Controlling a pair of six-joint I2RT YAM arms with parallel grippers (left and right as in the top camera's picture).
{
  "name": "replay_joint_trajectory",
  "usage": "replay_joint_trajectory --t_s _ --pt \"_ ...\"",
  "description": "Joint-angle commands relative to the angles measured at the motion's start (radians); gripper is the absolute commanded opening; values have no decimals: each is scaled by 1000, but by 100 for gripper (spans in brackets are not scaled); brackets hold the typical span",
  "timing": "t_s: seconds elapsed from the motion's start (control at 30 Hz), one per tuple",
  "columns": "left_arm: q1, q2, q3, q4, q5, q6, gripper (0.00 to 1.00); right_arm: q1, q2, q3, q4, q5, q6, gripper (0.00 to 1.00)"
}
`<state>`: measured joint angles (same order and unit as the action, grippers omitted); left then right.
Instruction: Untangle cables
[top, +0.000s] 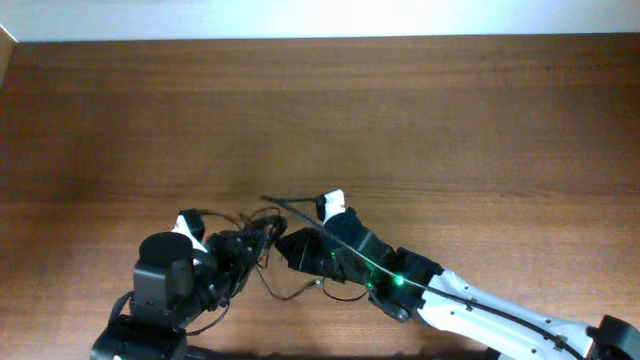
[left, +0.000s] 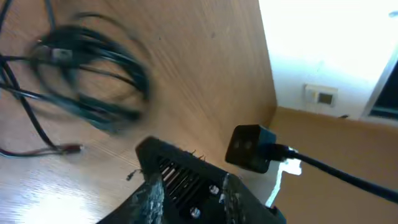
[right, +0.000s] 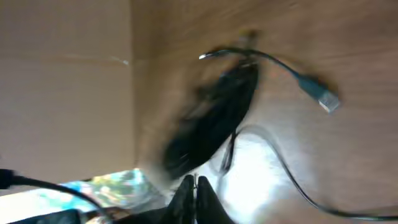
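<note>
The cables hang as a thin black tangle above the table between my two grippers, with one loop trailing toward the front edge. My left gripper is at the tangle's left side. In the left wrist view its fingers stand apart with nothing between them, and the blurred coil and a red-tipped plug lie ahead. My right gripper is at the tangle's right side. In the right wrist view it is shut, just short of the dark bundle. I cannot tell if a strand is pinched. A plug end is free.
The wooden table stretches back to a pale wall edge. A black camera box with a thick lead sits close past my left fingers. A wall socket shows beyond the table.
</note>
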<state>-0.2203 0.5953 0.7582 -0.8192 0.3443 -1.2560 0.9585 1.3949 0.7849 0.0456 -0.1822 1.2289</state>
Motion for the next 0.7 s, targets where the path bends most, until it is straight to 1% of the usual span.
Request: replay_joint_trajectory --t_s 0.0,0.03,0.07,0.13,0.17,0.2,0.23,0.27,0.3,0.33,0.37,0.4,0.43,0.47,0.5,0.57,0.6,0.63,0.67 --pt "0 -6 8 -31 -34 288 73 -73 -2 3 -124 20 -152 4" --pt "0 -6 8 -32 -43 332 86 -106 -17 8 -170 -8 -235 4" --pt "0 -6 8 -37 -66 331 99 -124 -32 19 -213 -9 -293 4" --pt "0 -6 8 -39 -109 332 98 -142 -65 68 -317 -9 -461 4" --pt "0 -6 8 -40 -121 346 95 -142 -68 75 -327 -10 -465 4" --pt "0 -6 8 -43 -152 433 91 -142 -68 76 -344 -23 -452 4" --pt "0 -6 8 -69 -159 467 86 -142 -68 76 -374 -19 -427 4" --pt "0 -3 8 -114 -164 467 84 -143 -68 76 -401 -9 -428 13" --pt "0 11 7 -184 -202 465 76 -158 -69 76 -439 -4 -428 21" --pt "0 43 0 -224 -210 464 66 -196 -69 76 -495 -4 -428 26" --pt "0 89 -24 -223 -209 433 51 -248 -69 76 -555 -5 -428 27" --pt "0 123 -42 -224 -210 392 49 -283 -69 76 -600 -6 -428 27" --pt "0 195 -75 -224 -210 325 58 -338 -69 76 -669 -18 -428 30" --pt "0 271 -99 -222 -211 284 61 -377 -69 76 -729 -20 -428 35" --pt "0 370 -116 -207 -211 247 60 -402 -68 76 -779 -20 -429 37" --pt "0 518 -121 -145 -213 247 52 -409 -68 76 -794 -19 -433 38" --pt "-5 645 -121 -78 -211 247 37 -409 -68 76 -794 -19 -433 40" --pt "-23 735 -121 -31 -211 247 34 -409 -68 76 -794 -19 -433 42" --pt "-43 803 -121 17 -211 247 34 -409 -68 76 -794 -19 -433 43"
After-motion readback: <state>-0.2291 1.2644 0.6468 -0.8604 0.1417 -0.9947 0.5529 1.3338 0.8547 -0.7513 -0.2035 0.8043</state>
